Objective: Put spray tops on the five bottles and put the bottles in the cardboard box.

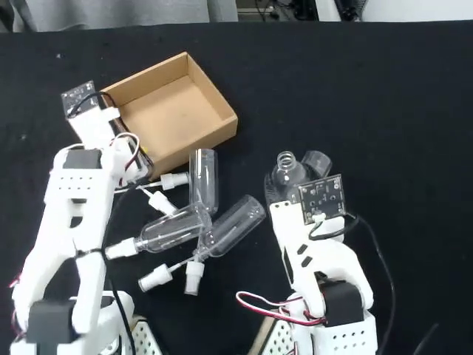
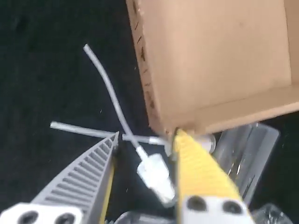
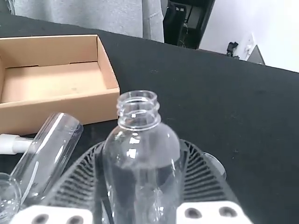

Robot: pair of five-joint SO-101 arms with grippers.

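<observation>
Clear plastic bottle, round-shouldered and uncapped, stands in the right gripper, which from overhead is closed round its body. Its long axis is vertical and its open mouth faces up. Other clear bottles lie on their sides on the black table between the two arms, the nearest being a straight-sided lying bottle. The left gripper hangs at the near corner of the brown cardboard box, well apart from the held bottle. From the left wrist, that gripper stands wide, with a small white spray top lying loose between its jaws. The top's thin dip tube points out past the fingertips, so its long axis runs roughly along the jaws and flat to the table. A second tube crosses just beyond the tips, and the box corner sits right at the yellow finger. I'd worry that closing here pinches both tubes or snags the cardboard. The top would also have to be turned tube-down before it fits. From the right wrist, the bottle rises between the ribbed jaws of its gripper, neck uppermost. Pressing a top on could push it down through the grip or tip it if the hold is loose.
</observation>
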